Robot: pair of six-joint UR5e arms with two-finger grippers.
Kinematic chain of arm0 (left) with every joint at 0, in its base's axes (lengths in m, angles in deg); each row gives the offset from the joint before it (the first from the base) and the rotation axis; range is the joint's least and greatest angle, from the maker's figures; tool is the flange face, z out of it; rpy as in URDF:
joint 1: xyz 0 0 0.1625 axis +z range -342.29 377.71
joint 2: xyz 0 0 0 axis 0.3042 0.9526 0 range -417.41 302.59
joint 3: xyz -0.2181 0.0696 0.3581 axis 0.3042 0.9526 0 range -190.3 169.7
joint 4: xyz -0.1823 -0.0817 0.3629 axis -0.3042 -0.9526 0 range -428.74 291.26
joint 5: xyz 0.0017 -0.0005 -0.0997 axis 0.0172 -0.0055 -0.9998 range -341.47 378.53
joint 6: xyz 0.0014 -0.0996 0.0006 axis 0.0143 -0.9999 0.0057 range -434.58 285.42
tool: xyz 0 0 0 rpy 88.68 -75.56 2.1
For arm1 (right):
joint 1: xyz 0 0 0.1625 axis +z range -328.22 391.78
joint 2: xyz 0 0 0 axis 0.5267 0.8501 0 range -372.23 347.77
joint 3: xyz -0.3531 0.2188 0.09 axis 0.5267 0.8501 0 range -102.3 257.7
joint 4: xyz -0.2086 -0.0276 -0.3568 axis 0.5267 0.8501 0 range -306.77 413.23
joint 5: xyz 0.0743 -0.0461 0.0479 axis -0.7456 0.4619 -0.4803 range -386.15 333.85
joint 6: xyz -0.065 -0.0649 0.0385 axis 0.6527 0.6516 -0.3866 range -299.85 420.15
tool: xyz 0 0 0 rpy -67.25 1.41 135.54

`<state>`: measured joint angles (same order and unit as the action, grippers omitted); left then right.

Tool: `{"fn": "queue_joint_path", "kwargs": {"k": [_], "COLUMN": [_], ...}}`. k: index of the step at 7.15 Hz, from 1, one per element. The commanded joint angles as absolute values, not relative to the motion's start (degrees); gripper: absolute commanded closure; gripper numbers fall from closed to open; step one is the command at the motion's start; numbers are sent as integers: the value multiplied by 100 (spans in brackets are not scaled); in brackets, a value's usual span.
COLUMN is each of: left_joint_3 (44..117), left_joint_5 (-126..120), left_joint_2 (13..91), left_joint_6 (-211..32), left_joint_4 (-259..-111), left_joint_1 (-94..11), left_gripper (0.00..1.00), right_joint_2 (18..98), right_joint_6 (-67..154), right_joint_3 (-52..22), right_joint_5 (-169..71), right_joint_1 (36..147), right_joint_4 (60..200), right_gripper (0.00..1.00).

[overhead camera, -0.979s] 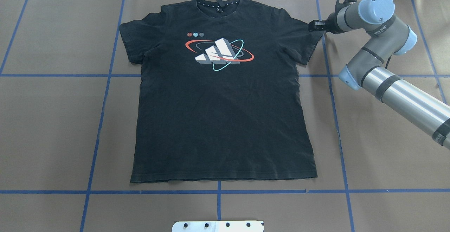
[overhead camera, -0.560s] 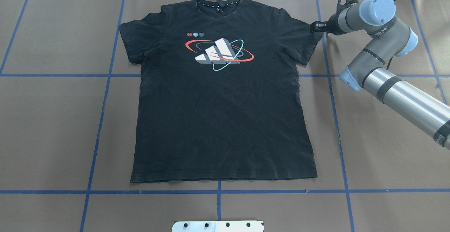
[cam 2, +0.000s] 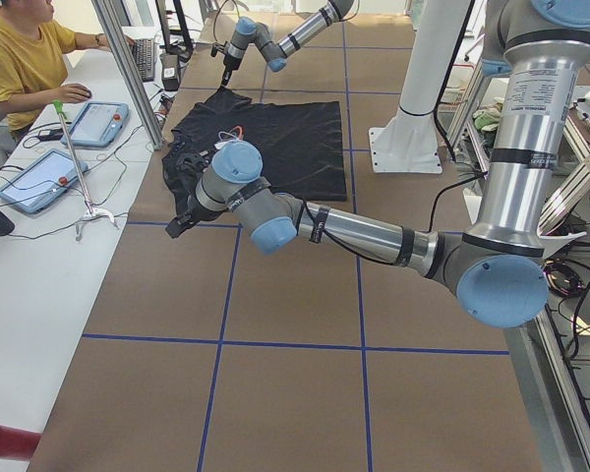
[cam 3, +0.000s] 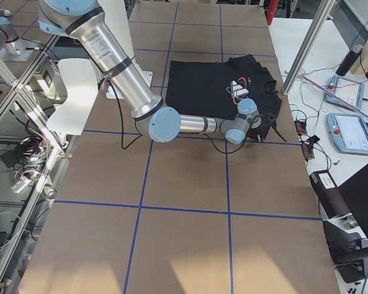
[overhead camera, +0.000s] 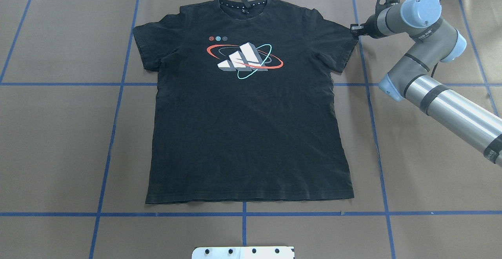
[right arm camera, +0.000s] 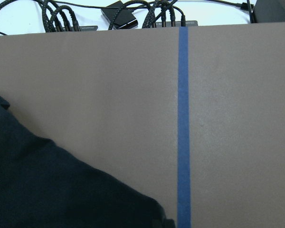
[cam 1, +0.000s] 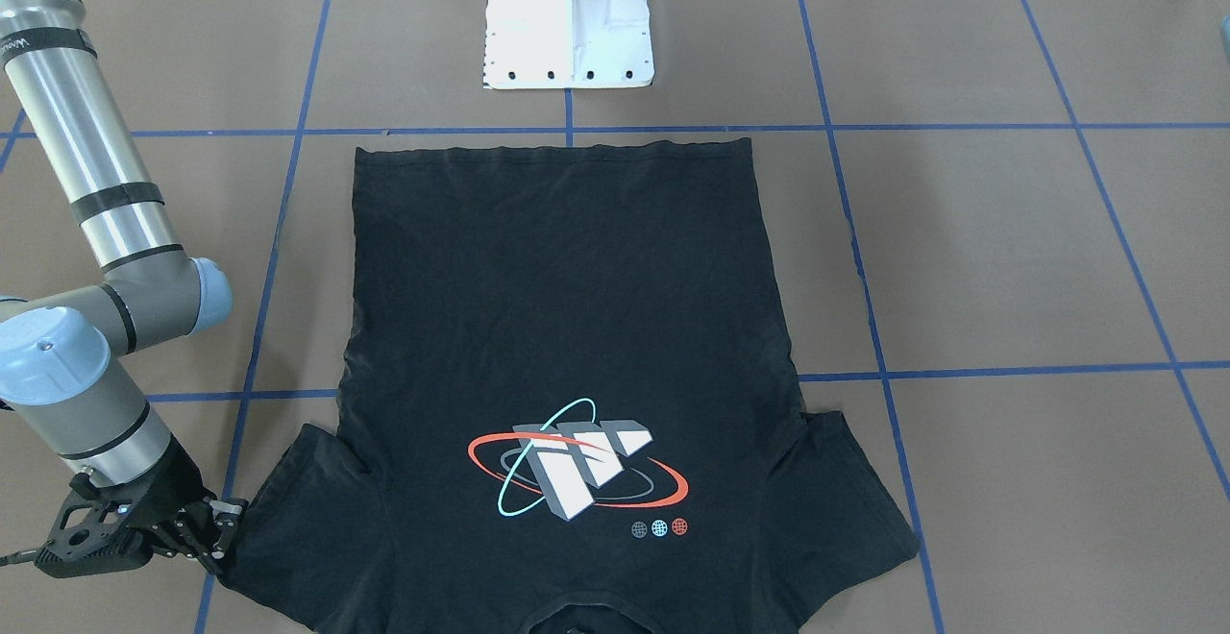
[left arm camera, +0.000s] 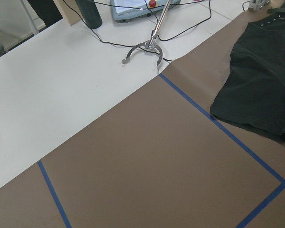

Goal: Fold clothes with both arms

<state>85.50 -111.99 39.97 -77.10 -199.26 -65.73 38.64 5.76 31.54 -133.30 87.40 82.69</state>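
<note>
since the t-shirt (cam 1: 567,327) lies flat and print-up on the desk (cam 1: 1009,231) in the front-facing view, collar away from the robot, the fold seems not yet begun. the right fingers (cam 1: 223,524) sit at the outer edge of one sleeve (cam 1: 298,509), and they are clenched on cloth.

from overhead, the right fingers (overhead camera: 354,29) meet that sleeve's shoulder corner. a good pinch would take both layers just inside the hem.

in the left side view the left fingers (cam 2: 182,222) hover near the other sleeve, and their state is unreadable. they should mirror the grip before either arm lifts.

the left wrist view shows that sleeve (left arm camera: 256,95) well apart and no fingers.

the right wrist view shows sleeve cloth (right arm camera: 47,190) beside a blue tape line (right arm camera: 183,118).
</note>
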Motion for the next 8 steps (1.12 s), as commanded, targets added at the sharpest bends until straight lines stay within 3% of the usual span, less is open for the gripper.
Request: {"fn": "queue_joint_path", "kwargs": {"k": [1, 3, 5, 8], "left_joint_3": [8550, 8541, 8533, 8541], "left_joint_5": [-11199, -11199, -11208, -11208], "left_joint_2": [3997, 3997, 3997, 3997], "left_joint_6": [-7713, -7713, -7713, -7722], "left_joint_4": [-19926, -19917, -19926, -19926], "left_joint_1": [-6570, -6570, -6570, -6570], "left_gripper": [0, 0, 0, 0], "right_joint_2": [3884, 3692, 3157, 2443], "right_joint_6": [600, 408, -590, -1095], "right_joint_3": [2527, 1351, 1441, 2276], "right_joint_5": [-13329, -13242, -12095, -11475], "right_joint_1": [8821, 8681, 8006, 7494], "right_joint_4": [8798, 10343, 10508, 10649], "right_gripper": [100, 100, 100, 100]}}
